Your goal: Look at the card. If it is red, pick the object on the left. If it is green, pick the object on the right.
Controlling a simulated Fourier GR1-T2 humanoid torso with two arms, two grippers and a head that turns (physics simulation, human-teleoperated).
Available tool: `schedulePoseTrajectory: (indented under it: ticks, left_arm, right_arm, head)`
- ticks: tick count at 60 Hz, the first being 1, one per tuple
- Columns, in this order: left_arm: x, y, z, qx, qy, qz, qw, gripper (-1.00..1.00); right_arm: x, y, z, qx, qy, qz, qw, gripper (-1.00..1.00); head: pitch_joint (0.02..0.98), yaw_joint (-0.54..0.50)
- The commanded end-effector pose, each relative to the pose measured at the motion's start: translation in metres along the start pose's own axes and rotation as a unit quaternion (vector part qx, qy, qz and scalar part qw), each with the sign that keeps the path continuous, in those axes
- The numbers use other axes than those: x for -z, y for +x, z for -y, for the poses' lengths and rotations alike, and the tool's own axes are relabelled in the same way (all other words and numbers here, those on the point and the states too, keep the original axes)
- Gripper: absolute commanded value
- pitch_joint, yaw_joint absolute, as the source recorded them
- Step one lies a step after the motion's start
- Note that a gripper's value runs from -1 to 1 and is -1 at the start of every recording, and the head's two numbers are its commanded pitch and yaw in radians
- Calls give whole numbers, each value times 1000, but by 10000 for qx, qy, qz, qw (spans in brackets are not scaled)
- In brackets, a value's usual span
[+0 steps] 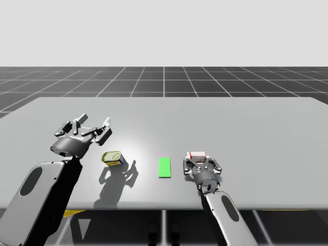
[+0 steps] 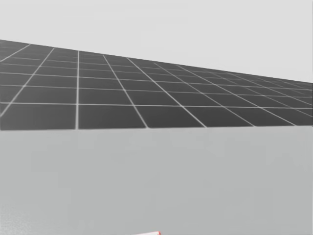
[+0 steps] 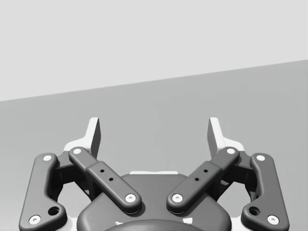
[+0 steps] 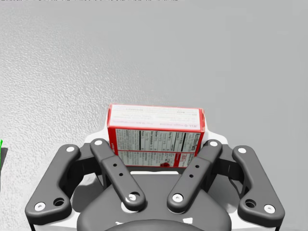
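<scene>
Card (image 1: 164, 167) is green and lies flat at the near middle of the surface (image 1: 256, 123), so the pick is the object on the right, the red box (image 1: 196, 154)

Left to right:
- left hand (image 1: 94, 123): raised over the left side of the surface, apart from every object, fingers spread wide with nothing between them. In the left wrist view the hand (image 3: 154, 132) points out across bare surface. Reads as parked, since this side isn't the target
- yellow-green can (image 1: 113, 158): on its side, left of the card and to the near right of the left hand, untouched. It would only be the pick on a red card
- card: between the can and the box, apart from both, serves only as the cue
- red box: just right of the card, towards the near edge. In the right wrist view the box (image 4: 156, 134) lies crosswise between the fingers, one pad against each short end
- right hand (image 1: 201, 162): low at the surface, arm coming in from the near edge, wrist tipped forward so the fingers straddle the box from its near side. Fingers are drawn in clearly narrower than the left's and pinch the red box end to end

My read: the grasp is made and the box looks to be resting on the surface, lift not yet done. Next move should be straight up, keeping it clear of the card
</scene>
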Motion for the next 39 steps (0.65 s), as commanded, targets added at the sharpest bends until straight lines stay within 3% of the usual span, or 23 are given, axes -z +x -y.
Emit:
schedulePoseTrajectory:
  ticks: [1,18,30,39]
  left_arm:
    - [0,1,-1,-10,25,18,10000,-1000]
    - [-1,2,-3,-24,64,27,10000,-1000]
    - [0,3,-5,-34,93,45,9999,-1000]
    - [0,2,-5,-33,104,54,9999,-1000]
  right_arm:
    - [3,12,20,95,-647,138,9978,1000]
    - [-5,78,39,140,-840,935,9920,1000]
    - [-23,138,53,171,-1000,1709,9800,1000]
    - [-43,180,62,182,-1137,2317,9660,1000]
  head:
    - [404,-330]
    - [436,-322]
    - [452,-323]
    - [457,-326]
